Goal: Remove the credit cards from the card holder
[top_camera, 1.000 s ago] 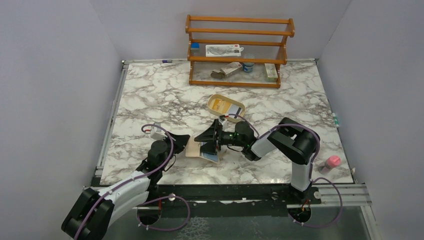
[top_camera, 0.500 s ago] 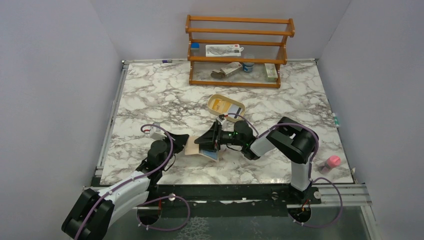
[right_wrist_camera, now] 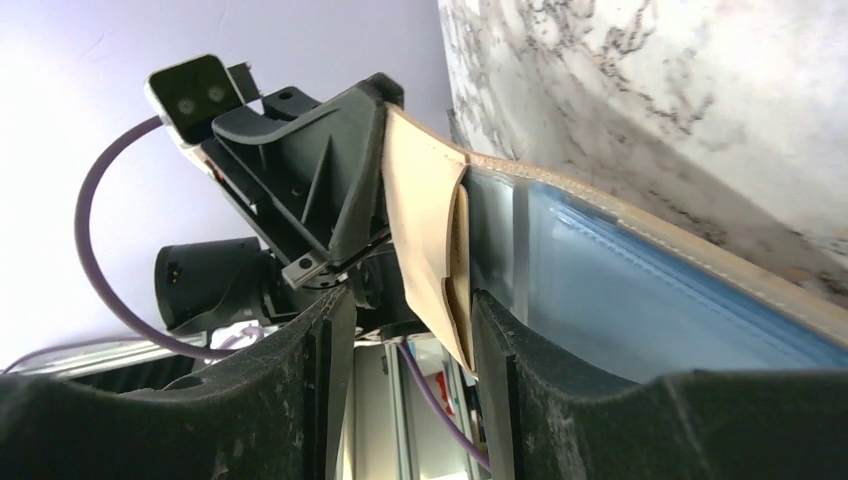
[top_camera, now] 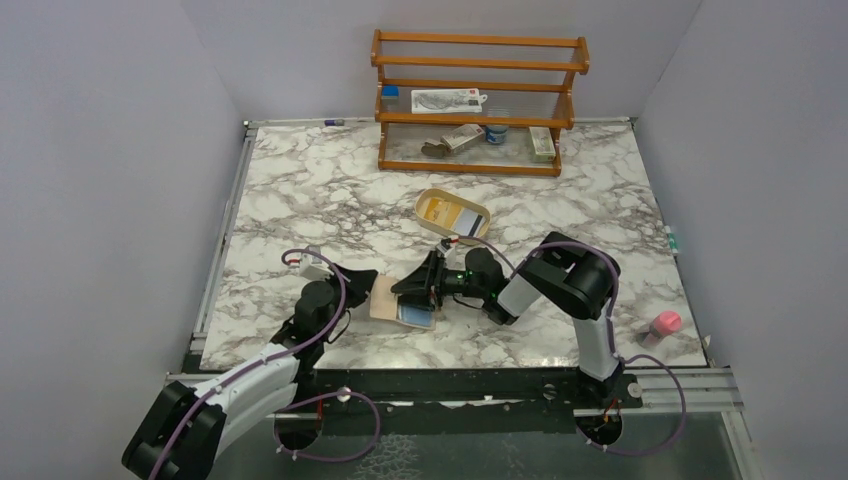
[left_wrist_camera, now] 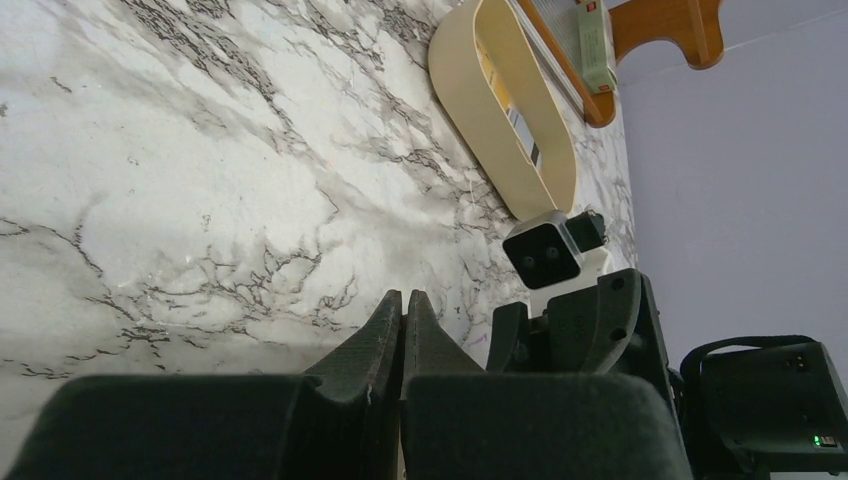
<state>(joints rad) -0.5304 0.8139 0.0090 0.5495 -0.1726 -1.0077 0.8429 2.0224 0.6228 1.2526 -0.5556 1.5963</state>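
Observation:
The tan card holder (top_camera: 390,300) is held open above the marble between the two arms, its light blue panel (top_camera: 416,316) facing up. My left gripper (top_camera: 372,283) is shut on the holder's left flap. In the right wrist view that flap (right_wrist_camera: 425,200) runs out from the left gripper's fingers (right_wrist_camera: 350,150). My right gripper (right_wrist_camera: 410,300) straddles the flap with its jaws apart; the tan leather lies against one finger and a gap shows on the other side. Two credit cards lie in the oval tray (top_camera: 421,205), one yellow-orange (top_camera: 437,208) and one whitish-grey (top_camera: 467,221).
A wooden rack (top_camera: 478,100) with small items on its shelves stands at the back edge. A pink object (top_camera: 665,323) sits near the table's right front corner. In the left wrist view the tray's wall (left_wrist_camera: 470,120) lies beyond the shut fingers (left_wrist_camera: 385,320).
The right gripper's jaws have narrowed, and it has dropped lower. The left arm has not moved.

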